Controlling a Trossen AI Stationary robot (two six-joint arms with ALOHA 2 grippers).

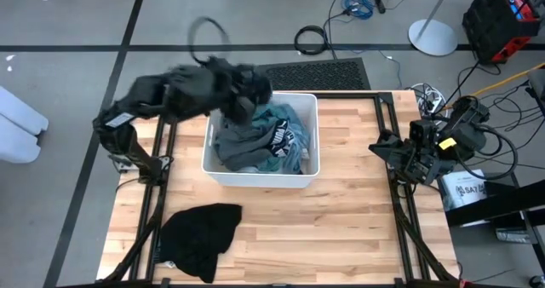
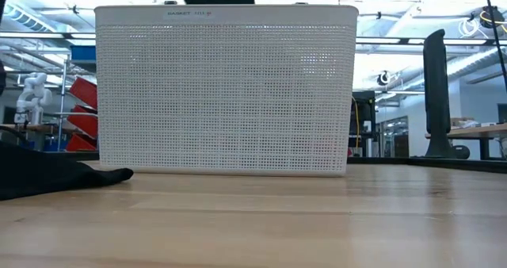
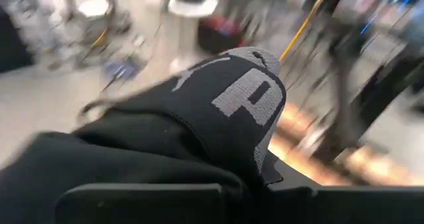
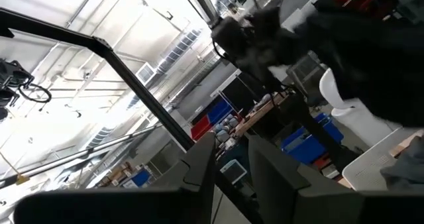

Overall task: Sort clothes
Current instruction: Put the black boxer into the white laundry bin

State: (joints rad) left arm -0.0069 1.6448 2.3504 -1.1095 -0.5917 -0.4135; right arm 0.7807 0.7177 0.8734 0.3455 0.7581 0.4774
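A white bin (image 1: 260,175) stands mid-table with teal (image 1: 281,135) and dark grey (image 1: 238,147) clothes heaped inside. Another black garment (image 1: 200,237) lies flat on the table near the front left; it also shows in the low view (image 2: 47,177). My left gripper (image 1: 243,92) hovers over the bin's far left corner, shut on a black cloth with a grey letter (image 3: 248,95). My right gripper (image 1: 398,152) waits at the table's right edge, its fingers (image 4: 199,164) slightly apart with nothing between them. My left gripper is shut on the black cloth, which lies bunched over the fingers and hides the place of contact. A fold with grey lettering (image 3: 252,91) rises just past the fingers. The cloth is lifted above the bin's rim; which part is held cannot be told.
The bin's perforated wall (image 2: 226,93) fills the middle of the low view. Bare wood (image 1: 341,228) lies in front of the bin and toward the right. Cables and a floor mat (image 1: 315,73) lie beyond the far edge.
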